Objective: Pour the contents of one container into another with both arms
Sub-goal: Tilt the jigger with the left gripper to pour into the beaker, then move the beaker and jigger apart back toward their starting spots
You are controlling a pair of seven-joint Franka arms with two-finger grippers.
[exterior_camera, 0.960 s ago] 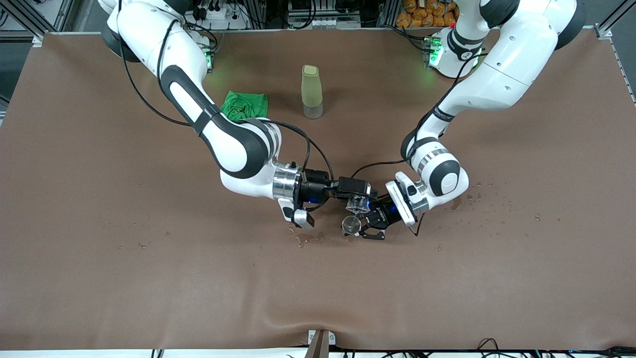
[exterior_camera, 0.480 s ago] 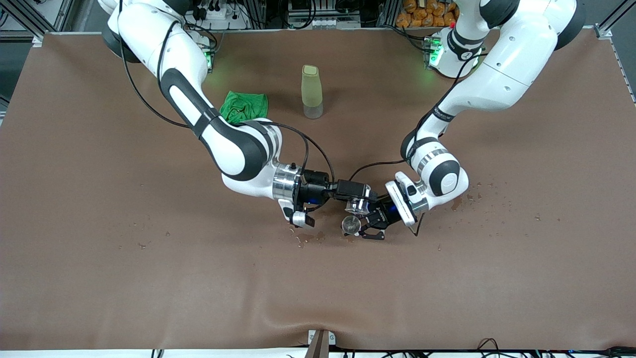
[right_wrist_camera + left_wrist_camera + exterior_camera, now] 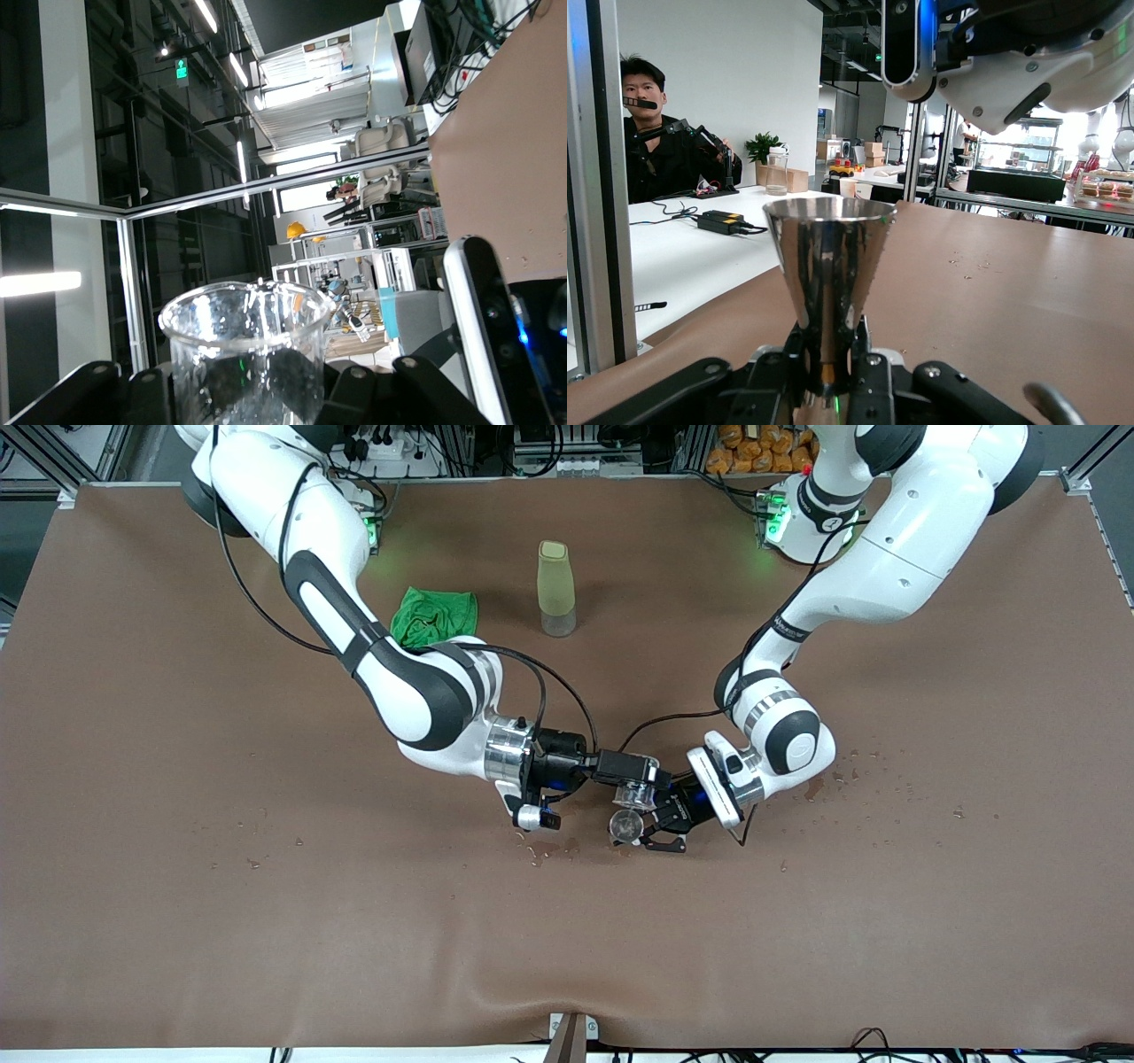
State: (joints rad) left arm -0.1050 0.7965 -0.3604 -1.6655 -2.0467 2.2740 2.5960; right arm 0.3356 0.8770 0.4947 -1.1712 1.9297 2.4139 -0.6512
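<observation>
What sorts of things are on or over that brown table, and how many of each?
Metal cups: 1, the steel jigger
Glass cups: 1, the clear beaker
Bottles: 1, the tall yellowish bottle
Cloths: 1, the green cloth
Total: 4

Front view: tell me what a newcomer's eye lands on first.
The two arms meet at mid-table: the left claw is shut on a steel jigger, and the right claw tips a clear beaker just above it. Farther from the camera stand a yellow bottle and a green cloth.
</observation>
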